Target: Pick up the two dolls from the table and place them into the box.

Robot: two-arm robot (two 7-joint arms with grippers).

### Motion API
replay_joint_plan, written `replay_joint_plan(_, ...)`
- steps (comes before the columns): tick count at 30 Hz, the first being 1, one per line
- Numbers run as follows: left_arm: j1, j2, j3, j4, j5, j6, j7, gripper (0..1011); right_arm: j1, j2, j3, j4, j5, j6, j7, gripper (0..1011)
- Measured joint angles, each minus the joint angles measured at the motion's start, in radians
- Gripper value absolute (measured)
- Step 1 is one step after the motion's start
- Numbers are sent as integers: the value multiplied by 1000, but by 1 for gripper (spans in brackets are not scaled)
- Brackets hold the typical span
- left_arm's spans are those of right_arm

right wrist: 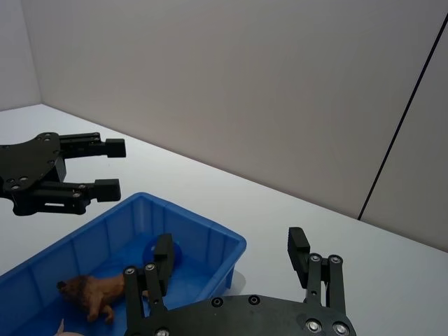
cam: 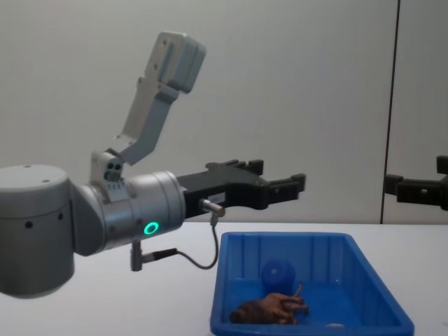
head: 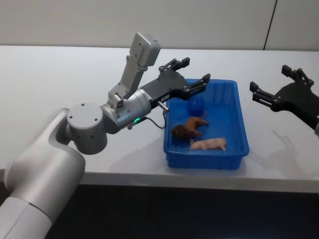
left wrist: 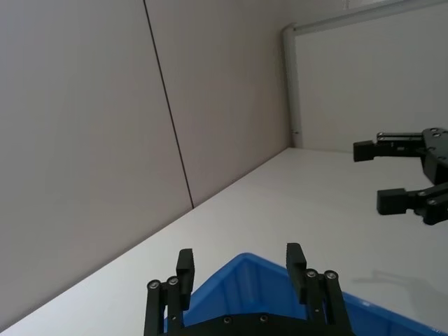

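Observation:
The blue box (head: 204,160) sits on the white table (head: 60,84), right of centre. Inside it the blue ball rests near the far end, and the brown animal doll (head: 188,128) lies on its side in the middle. From the chest the ball (cam: 276,271) shows behind the brown doll (cam: 269,308). My left gripper (head: 194,72) hovers open and empty above the box's far left corner. My right gripper (head: 269,82) hangs open and empty above the table, right of the box. The right wrist view shows the brown doll (right wrist: 94,290) and ball (right wrist: 178,253).
A pale pink figurine (head: 208,144) lies in the box near its front wall. My left arm's elbow and forearm (head: 124,107) stretch across the table left of the box. A grey wall stands behind the table.

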State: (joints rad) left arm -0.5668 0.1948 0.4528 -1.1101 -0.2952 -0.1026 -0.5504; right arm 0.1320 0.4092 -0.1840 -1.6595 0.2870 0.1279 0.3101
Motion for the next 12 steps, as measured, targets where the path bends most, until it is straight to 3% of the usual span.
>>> replay_joint_plan(8, 8, 0, 6, -22, -21, -14, -15, 992, 0, 0, 0, 0, 0, 0, 0, 1001)
replay_joint_plan(12, 18, 5, 7, -40, -29, -17, -18, 1001, 0, 0, 0, 0, 0, 0, 0, 1001)
